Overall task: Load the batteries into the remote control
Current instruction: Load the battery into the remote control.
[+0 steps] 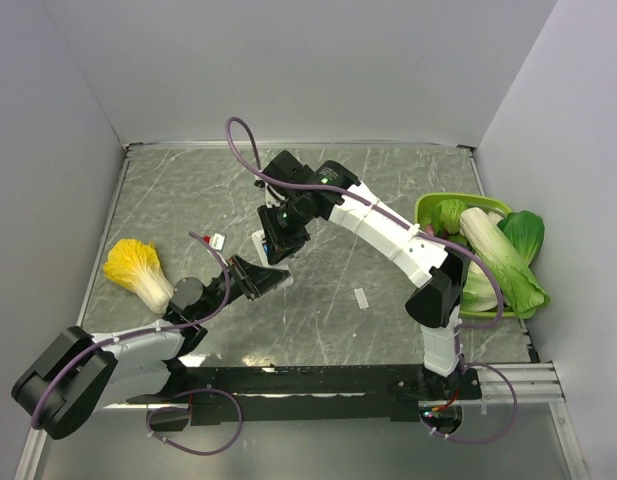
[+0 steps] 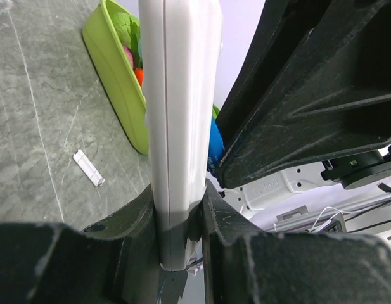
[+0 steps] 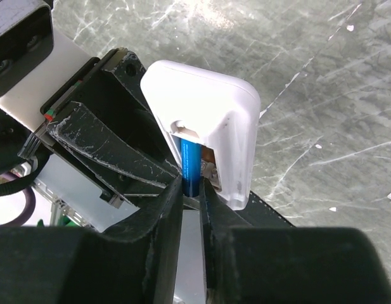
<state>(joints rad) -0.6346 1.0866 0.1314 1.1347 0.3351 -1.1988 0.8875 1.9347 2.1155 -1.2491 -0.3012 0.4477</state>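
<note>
From above, the two arms meet a little left of the middle of the grey marbled table. There the left gripper reaches in from 7 o'clock and the right gripper comes down from 1 o'clock, and their black bodies hide what lies between them. The wrist cameras fill that in. The left wrist view shows the remote control seen edge-on, standing up from the left gripper's fingers, which are clamped on its lower end from both sides. A sliver of blue shows just behind it at 3 o'clock. The right wrist view turns that sliver into a battery, a blue cell set end-first into the open compartment at the back of the white remote. The right gripper's fingers sit close on either side of the cell's lower part. At this angle it cannot be told whether they are pinching it or have just slackened. Only the top view shows the wider layout: a yellow-leafed cabbage at the table's 9 o'clock edge, a lime-green basket of leafy greens at 3 o'clock, and a small white strip lying flat at 5 o'clock from the grippers. The left wrist view also catches that strip on the table.
</note>
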